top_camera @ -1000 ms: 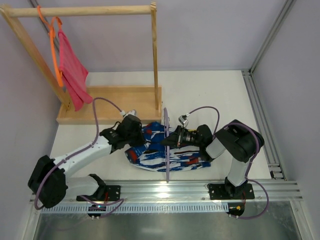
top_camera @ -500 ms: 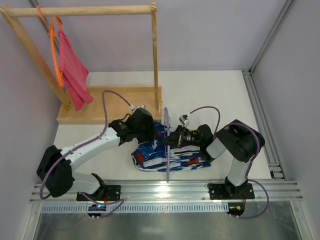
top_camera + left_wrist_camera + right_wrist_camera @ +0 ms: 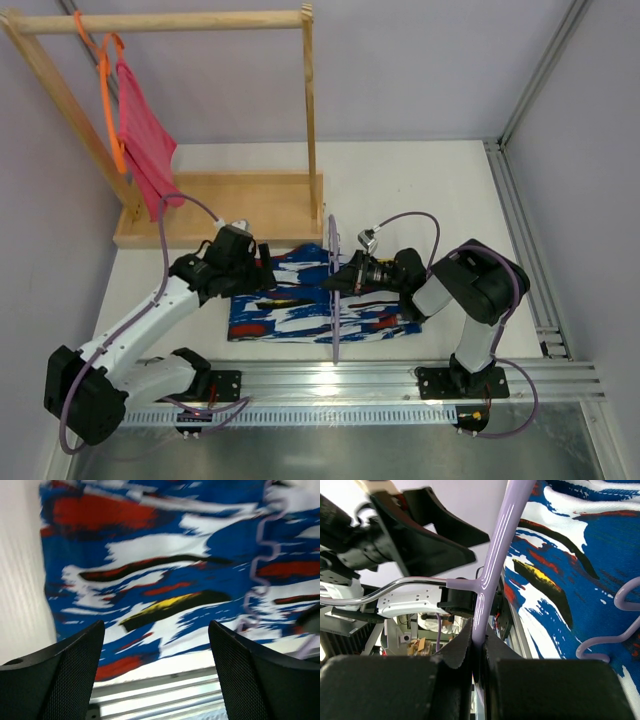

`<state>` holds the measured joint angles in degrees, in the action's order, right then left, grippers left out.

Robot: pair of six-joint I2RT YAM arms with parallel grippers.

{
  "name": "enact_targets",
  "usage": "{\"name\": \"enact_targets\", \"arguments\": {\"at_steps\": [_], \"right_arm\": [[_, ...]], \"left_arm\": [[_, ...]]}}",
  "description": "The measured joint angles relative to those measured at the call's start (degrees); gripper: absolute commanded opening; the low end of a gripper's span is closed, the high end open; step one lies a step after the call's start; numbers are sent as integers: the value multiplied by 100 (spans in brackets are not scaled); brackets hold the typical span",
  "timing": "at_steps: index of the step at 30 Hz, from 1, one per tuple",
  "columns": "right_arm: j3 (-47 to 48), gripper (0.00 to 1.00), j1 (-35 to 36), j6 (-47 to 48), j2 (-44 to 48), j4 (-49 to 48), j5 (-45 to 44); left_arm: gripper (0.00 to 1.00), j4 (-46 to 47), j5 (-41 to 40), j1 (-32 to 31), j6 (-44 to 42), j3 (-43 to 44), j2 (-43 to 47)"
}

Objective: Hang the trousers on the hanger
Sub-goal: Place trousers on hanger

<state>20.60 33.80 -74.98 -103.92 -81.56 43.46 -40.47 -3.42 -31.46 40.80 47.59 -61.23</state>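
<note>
Right tool (image 3: 477, 652) clenched on the hanger (image 3: 495, 562), held edge-on across the trousers (image 3: 280, 312); at nine o'clock, left tool (image 3: 156, 672) hovers released.

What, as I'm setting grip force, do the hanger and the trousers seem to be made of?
The hanger: probably smooth moulded plastic, pale lavender with a glossy highlight streak; its hook looks like shiny bare metal. The trousers: thin soft cloth, matte printed surface, lying flat and limp; fibre unclear.

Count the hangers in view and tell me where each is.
2. The orange hanger hangs on the wooden rack, back left; the lavender hanger crosses the trousers, clamped in the right gripper.
</note>
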Motion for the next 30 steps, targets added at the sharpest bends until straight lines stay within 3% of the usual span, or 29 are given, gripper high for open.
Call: {"name": "enact_targets", "arguments": {"at_steps": [3,8,10,12,18,24,27,30], "right_arm": [[11,4,0,0,0,13,17],[11,4,0,2,0,15,22],[11,4,0,2,0,15,22],[11,4,0,2,0,15,22],[24,4,0,2,-37,-4,52],[48,4,0,0,-37,9,74],[66,4,0,-4,-39,17,87],[103,4,2,-15,-81,13,122]], "left_arm": [[70,-83,44,153,-81,-374,133],[28,1025,833,501,105,-1165,852],[10,1200,955,496,195,-1196,662],[0,1202,791,525,326,-1152,219],[0,1307,476,907,796,-1401,-1165],[6,885,177,911,855,-1088,-903],[0,730,-107,927,822,-601,-527],[0,848,-225,951,778,-229,-435]]}}
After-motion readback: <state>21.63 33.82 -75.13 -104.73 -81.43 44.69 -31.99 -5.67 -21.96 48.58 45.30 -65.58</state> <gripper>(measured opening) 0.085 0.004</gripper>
